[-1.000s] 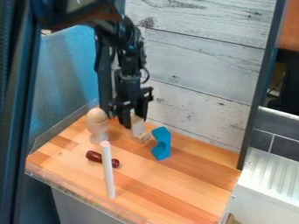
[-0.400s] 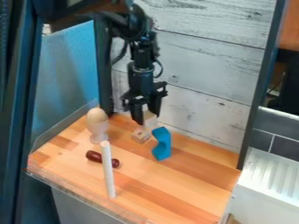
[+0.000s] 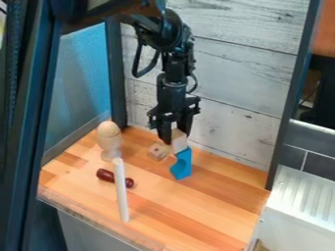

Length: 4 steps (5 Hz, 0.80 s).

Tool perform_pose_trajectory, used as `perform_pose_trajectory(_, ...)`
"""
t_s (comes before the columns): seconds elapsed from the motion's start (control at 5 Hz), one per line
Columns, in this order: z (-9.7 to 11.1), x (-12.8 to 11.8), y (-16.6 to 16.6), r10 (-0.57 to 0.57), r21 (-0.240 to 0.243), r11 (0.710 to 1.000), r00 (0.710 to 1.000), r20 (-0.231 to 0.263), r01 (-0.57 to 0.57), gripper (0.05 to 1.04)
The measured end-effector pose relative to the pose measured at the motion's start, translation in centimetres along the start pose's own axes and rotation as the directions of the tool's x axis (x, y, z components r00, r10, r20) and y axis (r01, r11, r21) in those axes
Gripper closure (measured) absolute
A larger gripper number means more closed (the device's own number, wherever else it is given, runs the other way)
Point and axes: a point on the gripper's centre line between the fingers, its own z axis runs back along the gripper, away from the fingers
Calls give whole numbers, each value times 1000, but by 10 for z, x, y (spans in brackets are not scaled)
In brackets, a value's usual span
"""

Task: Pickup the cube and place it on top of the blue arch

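Black arm (image 3: 175, 73) bent, fingers (image 3: 165, 134) downward

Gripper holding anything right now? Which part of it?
Yes, a cube, gripped near its top between the fingers of the gripper; its lower part sticks out below them, by the top of the blue arch.

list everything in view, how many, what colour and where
cube: one, pale wood, gripped at the arch's upper end
arch: one, blue, upright on the table
block: one, pale wood, left of the arch
egg: one, tan, in the cup
cup: one, tan, table's left
rod: one, dark red, lying behind the stick
stick: one, white, upright, front
table: one, wood-brown, below
wall: one, whitish boards, back
arm: one, black, from top
gripper: one, black, around the cube
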Motion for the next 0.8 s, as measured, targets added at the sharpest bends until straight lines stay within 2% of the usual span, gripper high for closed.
perform_pose_trajectory(0.4,0,-4,-6,1,-11,1000,1000,2,-1,529)
perform_pose_trajectory(0.8,13,2,-15,13,-25,1000,999,31,-13,529)
